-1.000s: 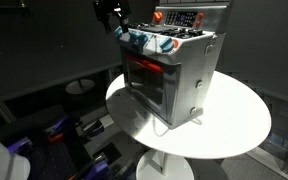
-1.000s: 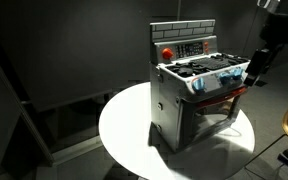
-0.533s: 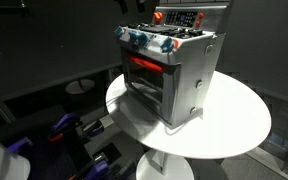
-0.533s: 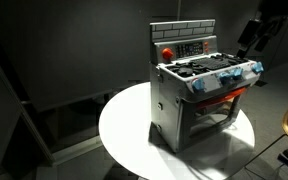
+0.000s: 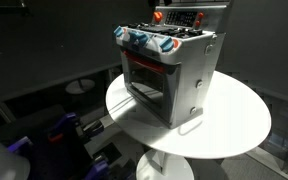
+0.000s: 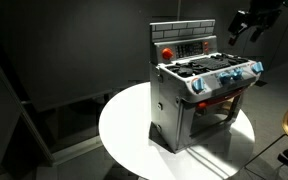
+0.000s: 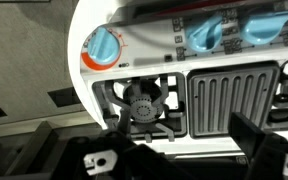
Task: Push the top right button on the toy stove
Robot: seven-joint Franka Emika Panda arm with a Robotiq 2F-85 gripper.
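- Toy stove (image 6: 199, 100) stands upright near the middle of the round white tabletop (image 6: 124, 130), its glowing door facing outward.
- Its grey back panel (image 6: 187, 46) rises along the rear edge, with its long axis running side to side across the stove.
- The round red button (image 6: 167, 52) sits at one end of that panel. My target should be at the opposite, right-hand end, but the individual keys there are too small to separate.
- My fingers (image 6: 248, 24) hang in the air up and off to the side of the panel's right end, not touching the stove.
- Judgement: the button lies down and inward from the fingers, so the coming move is a short drop toward the panel face.
- In the wrist view the fingers (image 7: 262, 138) look spread apart with nothing between them.
- The wrist view looks down on the knobs (image 7: 212, 33) and a burner (image 7: 142, 100). The back panel is not visible there.
- Only one arm, so there is no choice of side.
- Writing: pale marks on the panel and on my own hardware are too blurred to read, and no brand is legible.
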